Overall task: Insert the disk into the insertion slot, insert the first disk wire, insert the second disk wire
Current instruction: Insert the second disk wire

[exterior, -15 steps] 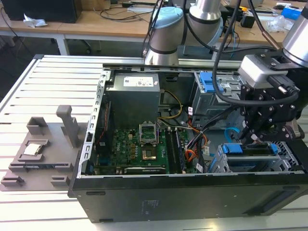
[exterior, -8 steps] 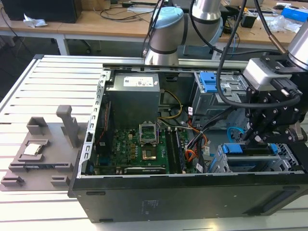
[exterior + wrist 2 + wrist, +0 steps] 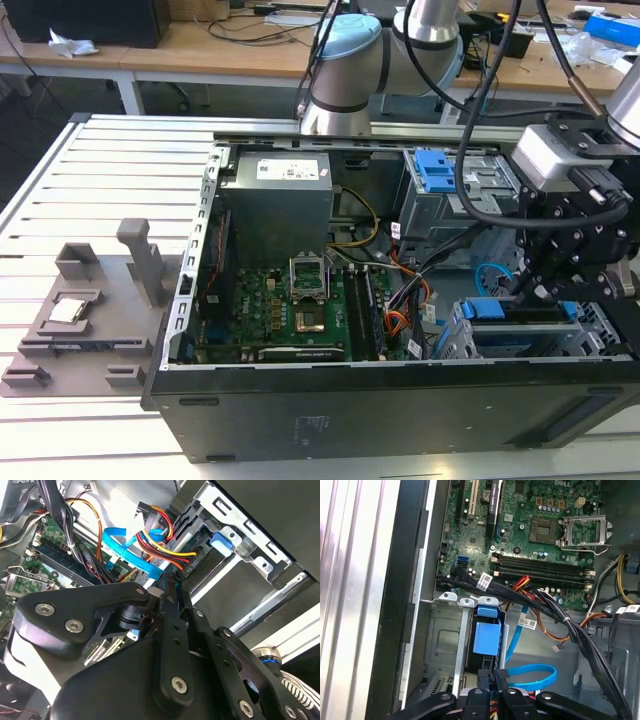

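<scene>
Your pincer [image 3: 545, 290] sits low over the insertion slot [image 3: 470, 345], at the case's corner nearest the exterior view's right. Fingers [image 3: 492, 690] stand nearly together; most likely they grip something thin. The disk [image 3: 487, 637] lies seated in the slot, its blue carrier showing. Crowding you: a black cable bundle [image 3: 545, 602] crosses just above the bay. The first disk wire [image 3: 160, 540] and second disk wire [image 3: 127, 550] meet right at the fingertips in the second wrist view. The motherboard [image 3: 290, 310] lies alongside, and the taller cage [image 3: 450, 190] stands behind. Grey fixtures [image 3: 90, 310] rest on the slatted table [image 3: 60, 180], well apart.
</scene>
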`<state>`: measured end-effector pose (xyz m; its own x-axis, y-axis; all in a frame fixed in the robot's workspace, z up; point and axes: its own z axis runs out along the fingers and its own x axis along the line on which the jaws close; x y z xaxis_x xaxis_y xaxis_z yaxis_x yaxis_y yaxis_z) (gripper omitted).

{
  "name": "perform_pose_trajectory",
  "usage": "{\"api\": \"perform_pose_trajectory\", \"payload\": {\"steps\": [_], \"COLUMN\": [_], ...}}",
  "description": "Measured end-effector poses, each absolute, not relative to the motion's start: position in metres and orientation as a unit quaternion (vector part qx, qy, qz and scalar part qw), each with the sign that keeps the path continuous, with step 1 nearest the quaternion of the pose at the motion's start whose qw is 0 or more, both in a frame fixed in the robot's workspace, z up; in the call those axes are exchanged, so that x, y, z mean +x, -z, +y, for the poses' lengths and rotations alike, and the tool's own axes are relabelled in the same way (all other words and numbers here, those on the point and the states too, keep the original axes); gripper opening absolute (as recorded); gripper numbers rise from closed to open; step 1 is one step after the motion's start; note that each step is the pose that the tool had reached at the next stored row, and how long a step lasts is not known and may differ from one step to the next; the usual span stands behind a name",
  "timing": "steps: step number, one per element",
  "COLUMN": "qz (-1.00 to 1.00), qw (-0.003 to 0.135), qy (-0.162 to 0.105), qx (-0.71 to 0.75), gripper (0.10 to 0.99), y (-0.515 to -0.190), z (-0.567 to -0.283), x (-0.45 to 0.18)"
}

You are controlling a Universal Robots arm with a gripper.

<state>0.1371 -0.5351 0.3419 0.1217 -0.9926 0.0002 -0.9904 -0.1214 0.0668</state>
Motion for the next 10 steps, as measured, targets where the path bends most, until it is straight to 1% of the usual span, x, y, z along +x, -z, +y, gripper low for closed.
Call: {"api": "perform_pose_trajectory", "payload": {"steps": [8, 10], "qz": [-0.663, -0.663], "qw": [0.025, 0.025], "qy": [0.022, 0.022], "qx": [0.748, 0.748], "gripper": [0.165, 0.165], "y": [-0.3373, -0.3425], "z": [-0.538, -0.5381], "x": [0.1371, 0.1371]}}
